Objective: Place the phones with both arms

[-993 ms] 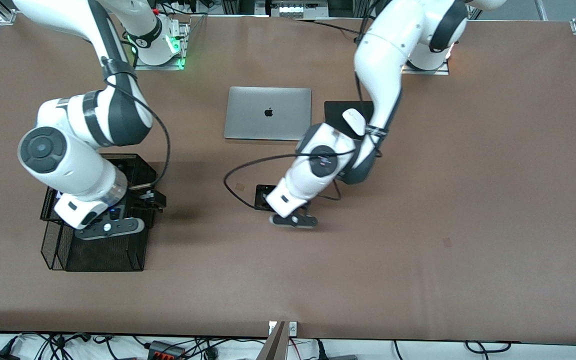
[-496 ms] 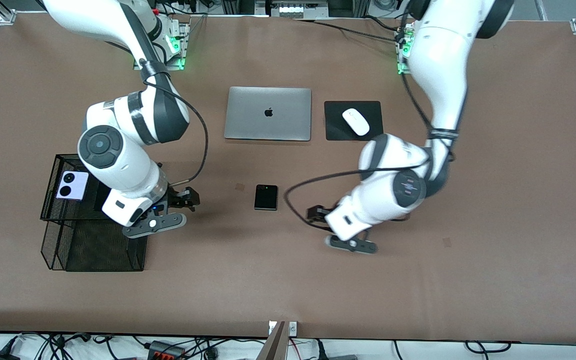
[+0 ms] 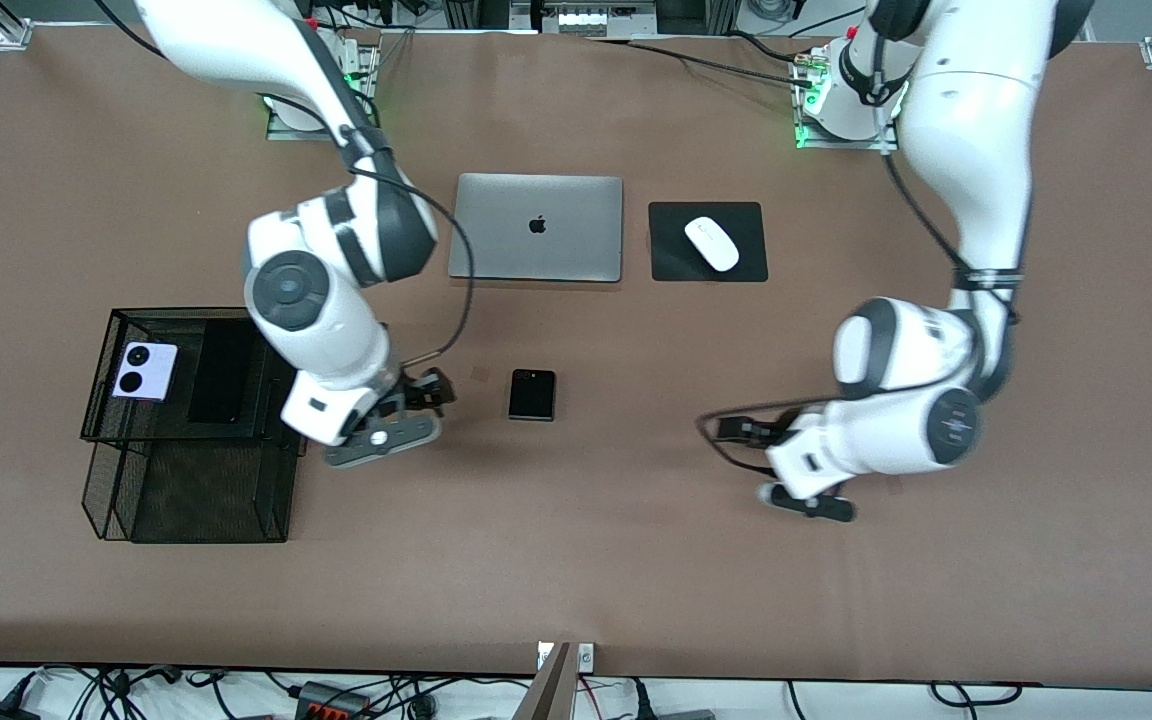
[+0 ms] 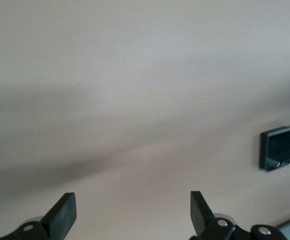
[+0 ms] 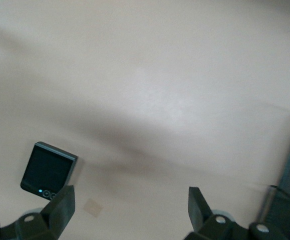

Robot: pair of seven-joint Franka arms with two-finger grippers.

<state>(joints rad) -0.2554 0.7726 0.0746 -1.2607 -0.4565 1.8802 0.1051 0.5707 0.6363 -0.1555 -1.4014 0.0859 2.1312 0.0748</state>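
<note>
The black flip phone point(image 3: 532, 394) lies flat on the table point(image 3: 636, 580), nearer the front camera than the laptop point(image 3: 536, 227). The right gripper point(image 3: 433, 391) hovers some way from the black flip phone, fingers point(image 5: 59, 205) spread, empty. The left gripper point(image 3: 736, 431) hovers well apart from it, fingers point(image 4: 64, 212) spread, empty.

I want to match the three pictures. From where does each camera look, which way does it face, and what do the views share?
Front view: high across the table, facing both arms, the mesh tray and silver laptop.
Left wrist view: on the left arm, looking down past the open left gripper.
Right wrist view: on the right arm, looking down past the open right gripper.
All share the black flip phone.
</note>
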